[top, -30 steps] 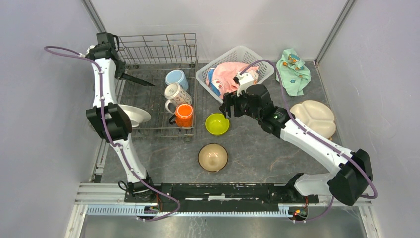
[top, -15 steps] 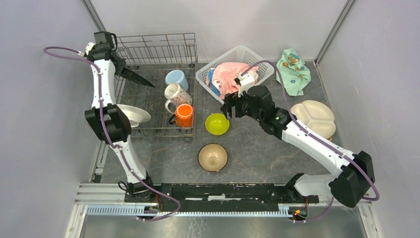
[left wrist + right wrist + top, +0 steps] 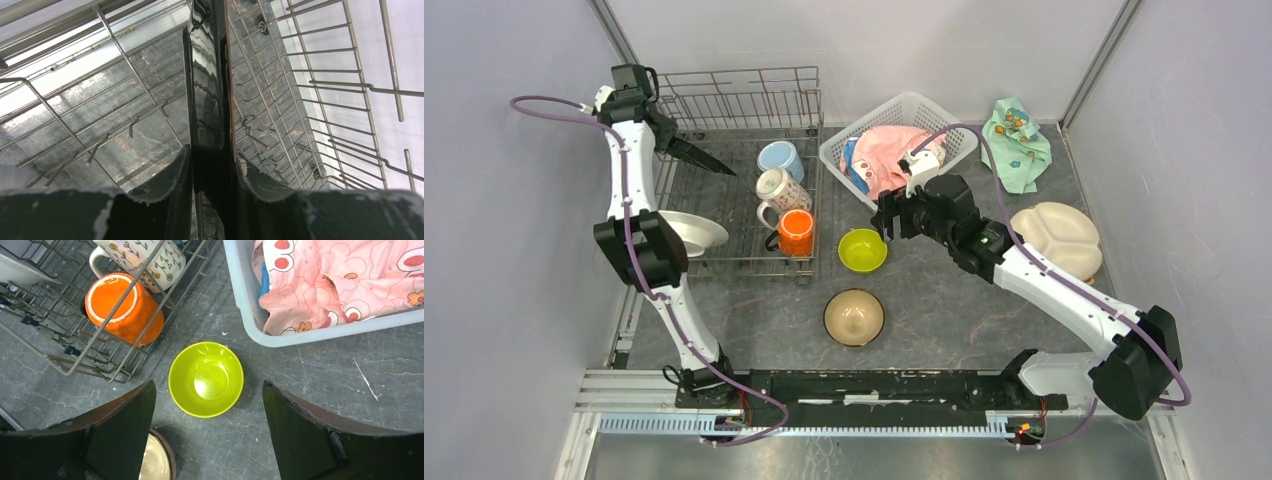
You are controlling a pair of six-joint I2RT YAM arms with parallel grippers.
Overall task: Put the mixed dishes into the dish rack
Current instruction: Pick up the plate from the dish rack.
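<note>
The dish rack (image 3: 744,100) stands at the back left. Over it, a dark square plate (image 3: 704,158) is held on edge between the fingers of my left gripper (image 3: 667,140); in the left wrist view the fingers touch both sides of the plate (image 3: 205,75), so the jaws are closed on it. Light-blue (image 3: 779,160), white patterned (image 3: 779,190) and orange (image 3: 796,232) mugs lie in the rack, with a white plate (image 3: 696,232) at its left edge. My right gripper (image 3: 207,384) hangs wide open above the lime-green bowl (image 3: 206,379). A tan bowl (image 3: 854,317) and a cream divided plate (image 3: 1056,238) sit on the table.
A white lattice basket (image 3: 904,110) holding a pink cloth (image 3: 889,150) stands just behind the right gripper. A mint-green patterned cloth (image 3: 1016,140) lies at the back right. Grey walls close in both sides.
The left gripper's jaws are still closed on the dark plate, holding it over the rack. The right arm has barely shifted.
</note>
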